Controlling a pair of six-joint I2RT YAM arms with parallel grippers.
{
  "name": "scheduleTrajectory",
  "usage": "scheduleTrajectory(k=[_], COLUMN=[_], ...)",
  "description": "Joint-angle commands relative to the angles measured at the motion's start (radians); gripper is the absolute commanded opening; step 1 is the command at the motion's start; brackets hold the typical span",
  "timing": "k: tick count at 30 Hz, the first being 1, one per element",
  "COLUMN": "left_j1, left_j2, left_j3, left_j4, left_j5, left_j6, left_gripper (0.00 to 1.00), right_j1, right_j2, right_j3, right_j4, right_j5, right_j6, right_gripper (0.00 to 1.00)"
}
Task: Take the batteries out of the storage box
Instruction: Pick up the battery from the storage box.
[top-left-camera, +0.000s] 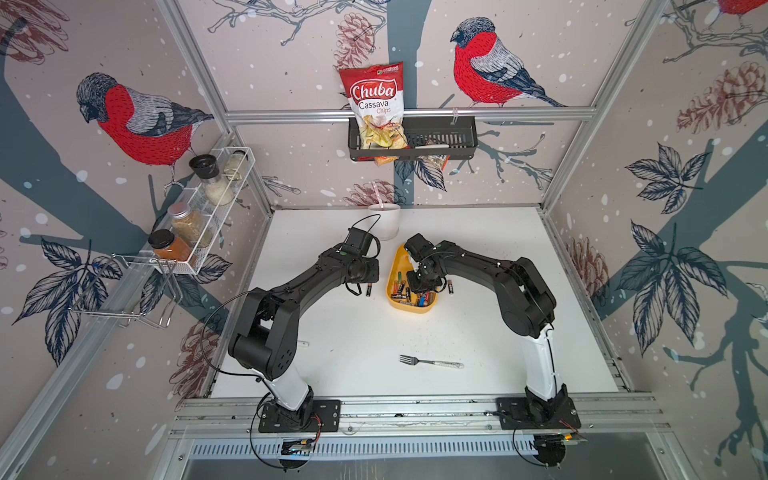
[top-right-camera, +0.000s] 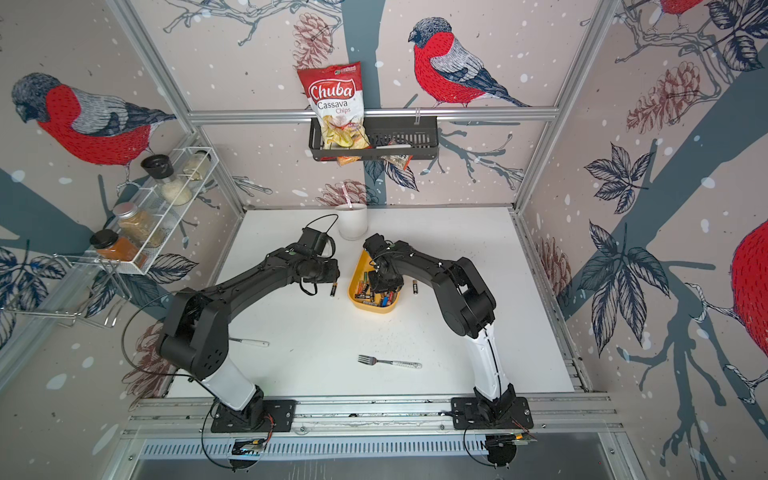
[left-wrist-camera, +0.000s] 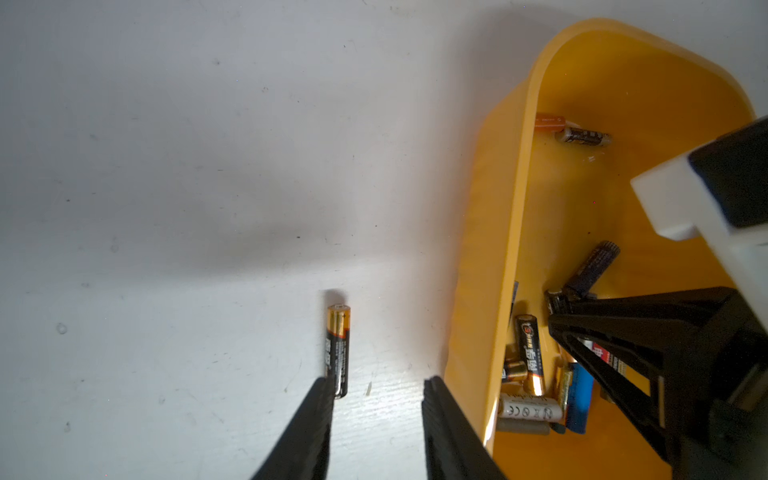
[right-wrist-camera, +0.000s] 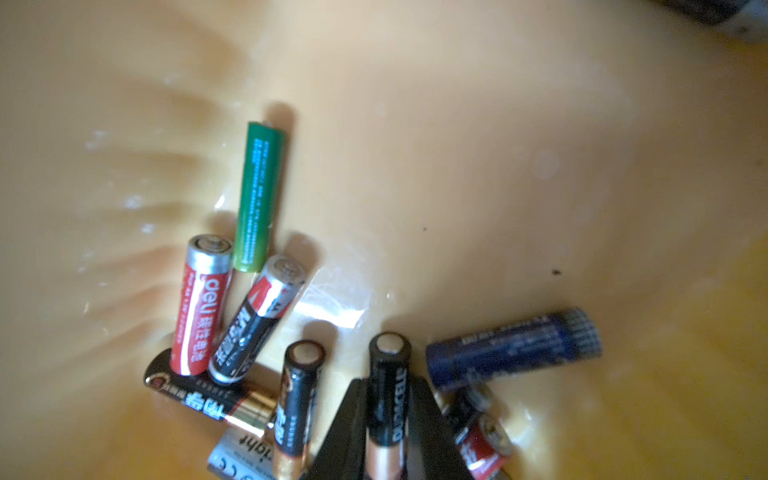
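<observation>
Right tool (right-wrist-camera: 388, 383) pinches a Duracell battery (right-wrist-camera: 387, 409) inside the yellow storage box (top-left-camera: 392, 272).
Left tool (left-wrist-camera: 377, 380), half-open and holding nothing, hovers beside a loose battery (left-wrist-camera: 338, 347).

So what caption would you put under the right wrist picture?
The right tool shut on a black-and-copper battery inside the yellow box, other batteries lying beside it.

The storage box (left-wrist-camera: 490, 249) is yellow, the table (left-wrist-camera: 166, 166) white, with a green battery (right-wrist-camera: 259, 195) and a black-and-copper battery (right-wrist-camera: 386, 399).
</observation>
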Motion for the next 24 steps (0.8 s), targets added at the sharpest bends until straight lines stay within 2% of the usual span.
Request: scheduleTrajectory(k=[1,24], left_j1=[0.0,0.0], left_j2=[-0.011,-0.007], left_j3=[-0.001,0.004], left_j4=[0.014,0.013], left_j5=[0.008,0.016], left_j6=[-0.001,-0.002], left_gripper=[0.4,0.4], right_j1=[0.001,-0.042], right_j2=[0.008,-0.097], right_j3=[0.002,0.098], right_j4=[0.0,-0.088], right_j5=[-0.005,0.004], right_j6=[-0.004,-0.017], right_gripper=[0.19,0.17])
